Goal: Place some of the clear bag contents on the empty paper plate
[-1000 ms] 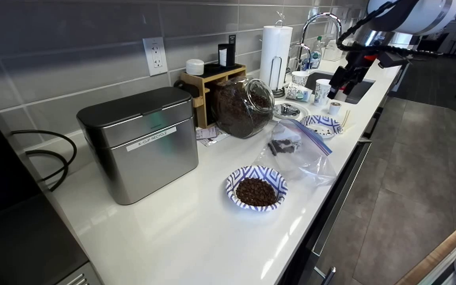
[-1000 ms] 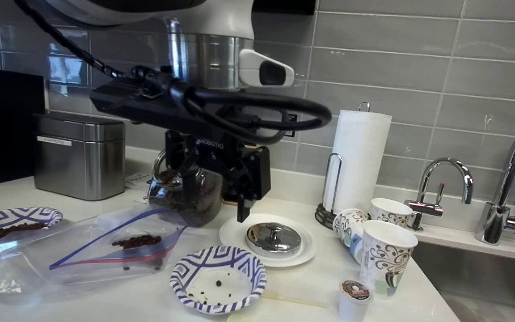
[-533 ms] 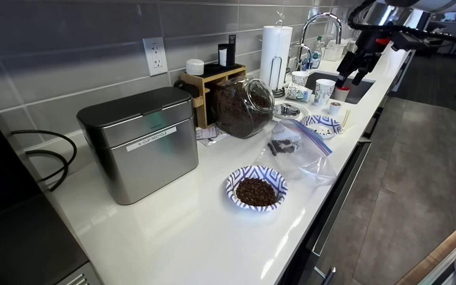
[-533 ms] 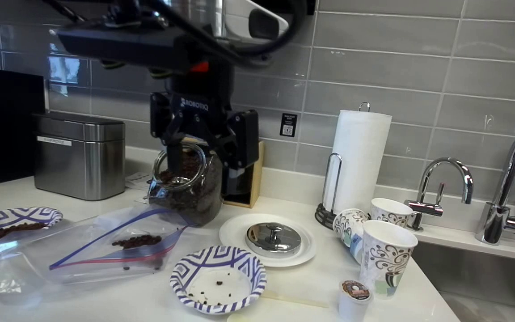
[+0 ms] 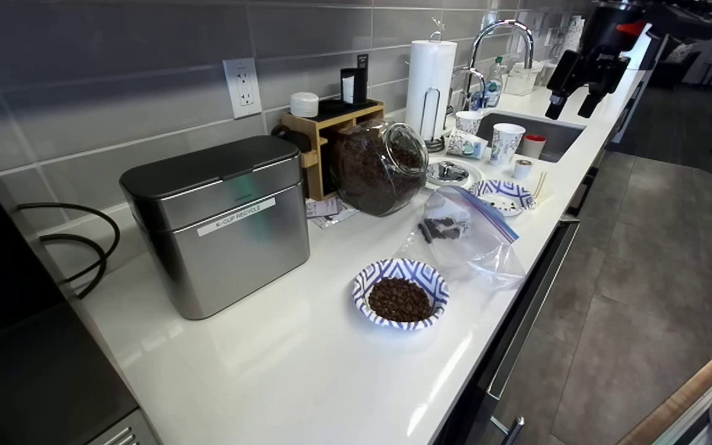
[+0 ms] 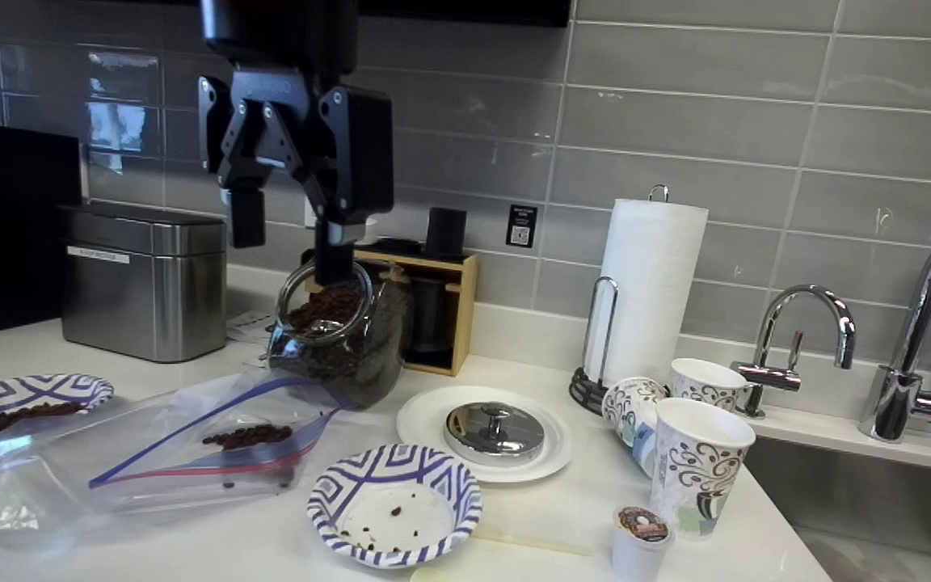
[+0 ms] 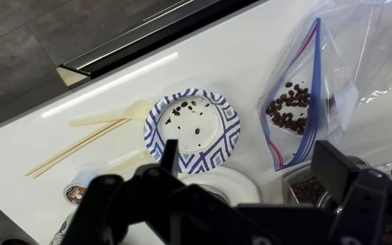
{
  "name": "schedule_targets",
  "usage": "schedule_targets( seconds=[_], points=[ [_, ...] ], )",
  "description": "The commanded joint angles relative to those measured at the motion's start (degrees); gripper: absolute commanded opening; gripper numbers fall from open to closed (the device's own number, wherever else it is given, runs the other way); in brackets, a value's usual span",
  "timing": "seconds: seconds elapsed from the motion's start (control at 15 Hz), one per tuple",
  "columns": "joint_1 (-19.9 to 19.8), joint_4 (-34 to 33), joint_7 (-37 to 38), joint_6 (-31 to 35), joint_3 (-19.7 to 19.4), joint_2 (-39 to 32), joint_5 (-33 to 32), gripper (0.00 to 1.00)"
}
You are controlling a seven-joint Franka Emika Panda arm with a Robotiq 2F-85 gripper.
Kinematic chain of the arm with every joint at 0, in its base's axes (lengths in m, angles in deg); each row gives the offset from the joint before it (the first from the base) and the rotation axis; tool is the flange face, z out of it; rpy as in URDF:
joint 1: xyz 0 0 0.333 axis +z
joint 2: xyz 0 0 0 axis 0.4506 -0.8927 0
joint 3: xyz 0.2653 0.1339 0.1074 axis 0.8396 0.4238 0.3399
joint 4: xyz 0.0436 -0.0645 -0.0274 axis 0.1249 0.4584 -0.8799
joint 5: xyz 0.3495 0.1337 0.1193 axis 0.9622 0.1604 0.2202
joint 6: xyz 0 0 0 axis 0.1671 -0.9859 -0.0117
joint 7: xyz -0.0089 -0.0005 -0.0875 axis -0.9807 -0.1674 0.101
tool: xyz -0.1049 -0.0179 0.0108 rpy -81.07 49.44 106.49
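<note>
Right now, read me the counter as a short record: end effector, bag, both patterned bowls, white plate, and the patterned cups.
End effector: open, in the air, holding nothing
Clear bag: lying down, mouth gaping, some beans inside
Emptier bowl: a few scattered beans
Fuller bowl: broad heap of beans
White plate: shiny lid on it
Patterned cups: two upright, one tipped

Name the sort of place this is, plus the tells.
Probably an office break-room kitchenette, though a home kitchen isn't ruled out. Tells: the steel bin labelled "K-CUP RECYCLE", the sink and the paper towel roll.
</note>
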Motion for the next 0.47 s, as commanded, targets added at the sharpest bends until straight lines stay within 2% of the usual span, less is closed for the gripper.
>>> schedule_targets(
  seconds=[0.0, 0.4],
  points=[
    [0.5, -0.1, 0.9, -0.8, -0.3, 0.8, -0.4, 1.0],
    [0.5, 0.2, 1.8, -1.3, 0.0, 2.1, -0.6, 1.0]
  ],
)
